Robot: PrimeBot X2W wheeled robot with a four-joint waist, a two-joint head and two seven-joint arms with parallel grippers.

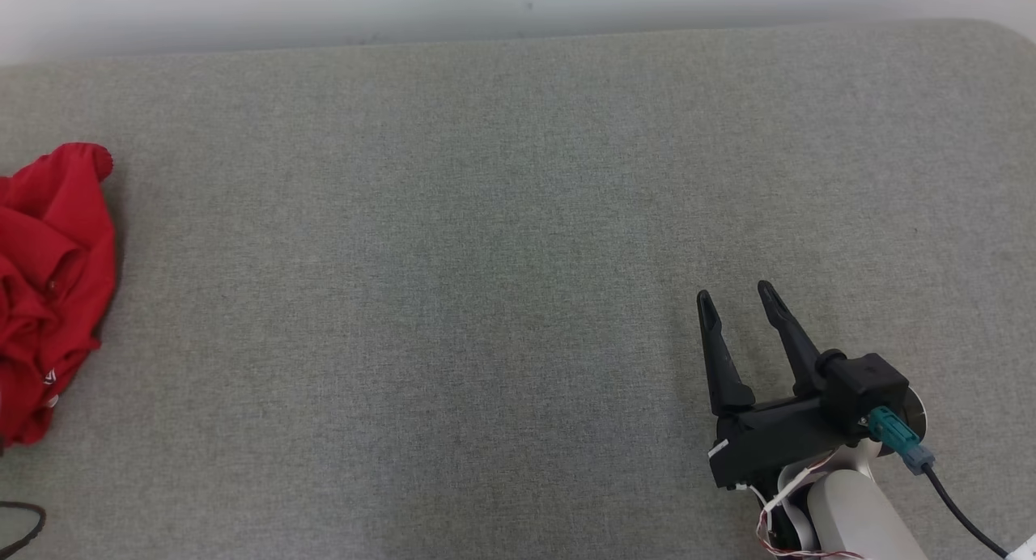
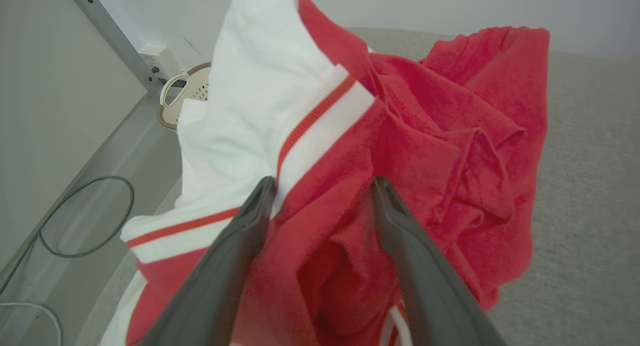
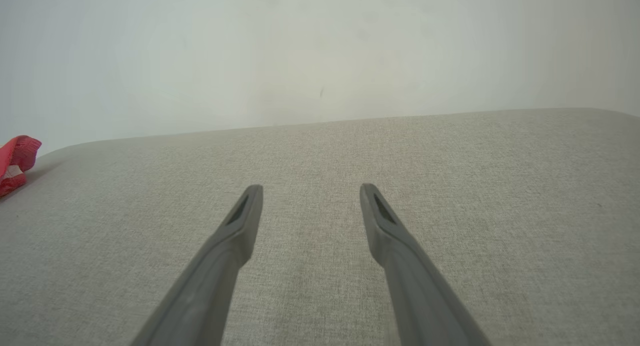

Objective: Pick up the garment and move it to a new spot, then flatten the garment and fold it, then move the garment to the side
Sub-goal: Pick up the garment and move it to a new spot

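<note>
Open grey fabric surface (image 1: 486, 260) spans the frame's centre and right. A crumpled red garment (image 1: 48, 293) blocks the left edge; a wall (image 1: 518, 2) bounds the top.

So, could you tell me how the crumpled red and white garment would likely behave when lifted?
Probably floppy: the crumpled red and white knit garment lies in soft folds, so it should drape from any pinch. Likely light, being thin cloth. The open left gripper may catch only one layer.
</note>
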